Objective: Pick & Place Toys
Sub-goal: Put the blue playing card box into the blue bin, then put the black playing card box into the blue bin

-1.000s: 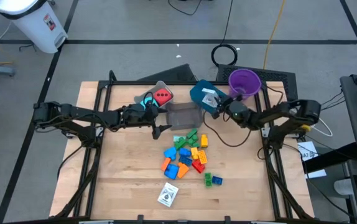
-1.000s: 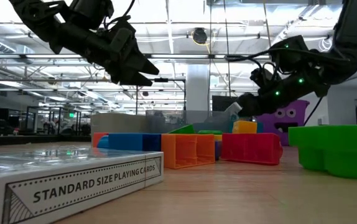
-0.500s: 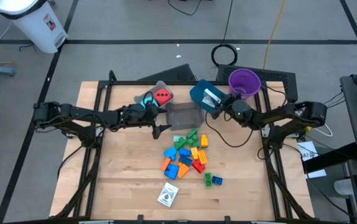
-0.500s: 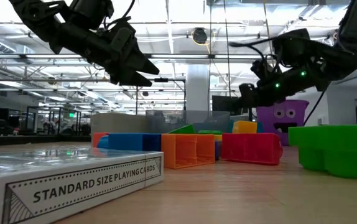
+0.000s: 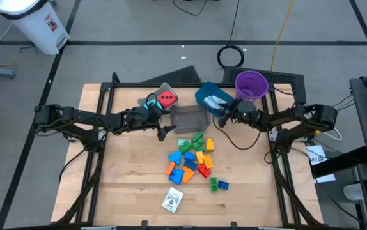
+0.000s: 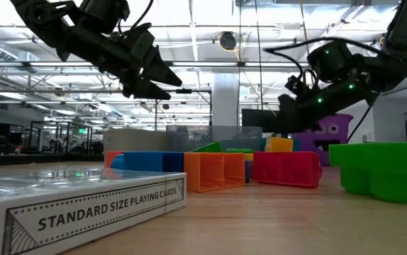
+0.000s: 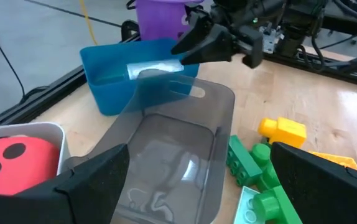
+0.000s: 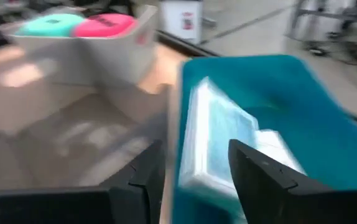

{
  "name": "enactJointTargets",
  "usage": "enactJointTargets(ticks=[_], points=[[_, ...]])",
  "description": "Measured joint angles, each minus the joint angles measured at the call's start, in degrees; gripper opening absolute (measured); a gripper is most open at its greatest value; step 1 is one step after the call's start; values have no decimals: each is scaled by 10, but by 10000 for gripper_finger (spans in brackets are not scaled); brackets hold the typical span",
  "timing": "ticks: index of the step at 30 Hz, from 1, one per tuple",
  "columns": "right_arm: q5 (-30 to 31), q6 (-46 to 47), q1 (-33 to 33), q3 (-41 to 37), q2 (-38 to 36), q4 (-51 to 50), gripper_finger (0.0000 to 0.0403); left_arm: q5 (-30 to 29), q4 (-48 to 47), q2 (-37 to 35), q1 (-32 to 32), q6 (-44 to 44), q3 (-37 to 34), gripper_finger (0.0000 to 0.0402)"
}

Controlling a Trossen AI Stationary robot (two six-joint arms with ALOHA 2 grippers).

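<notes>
A pile of small bricks (image 5: 193,158) in red, blue, green, yellow and orange lies mid-table. A boxed card deck (image 5: 172,200) lies flat near the front edge. The cyan and red cubes (image 5: 160,100) sit in the grey bin. Pale card packs (image 8: 219,143) lie in the teal bin (image 5: 209,97). My left gripper (image 5: 164,131) hangs open and empty above the near left corner of the dark see-through bin (image 7: 172,162). My right gripper (image 5: 224,115) hangs open and empty over the teal bin's near right side, and it also shows in the left wrist view (image 7: 197,46).
The purple cup (image 5: 251,83) stands behind the right gripper, right of the teal bin. The three bins stand in a row along the far side. Bare wood lies left and right of the brick pile. In the low view the deck (image 6: 83,205) fills the foreground.
My right gripper has moved a little above the teal bin. My left arm has kept still.
</notes>
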Motion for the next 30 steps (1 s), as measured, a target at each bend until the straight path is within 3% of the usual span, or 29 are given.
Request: enactJointTargets(ticks=[3, 10, 21, 23, 26, 28, 30], points=[[-37, 0, 7, 0, 0, 18, 137, 0, -1, 0, -1, -9, 0, 397], [-37, -13, 40, 0, 0, 66, 124, 0, -4, 0, -1, -14, 0, 397], [-37, -66, 165, 0, -37, 127, 133, 7, -41, 0, -3, -82, 0, 397], [-37, -78, 188, 0, -47, 123, 136, 46, -48, 0, -4, -104, -1, 397], [-38, -112, 212, 0, -55, 141, 136, 164, -43, 0, -25, -111, -1, 397], [-37, -119, 223, 0, -63, 145, 135, 225, -30, 0, -63, -107, -1, 397], [-36, -120, 232, 0, -71, 147, 133, 239, -21, 0, -117, -78, 2, 397]])
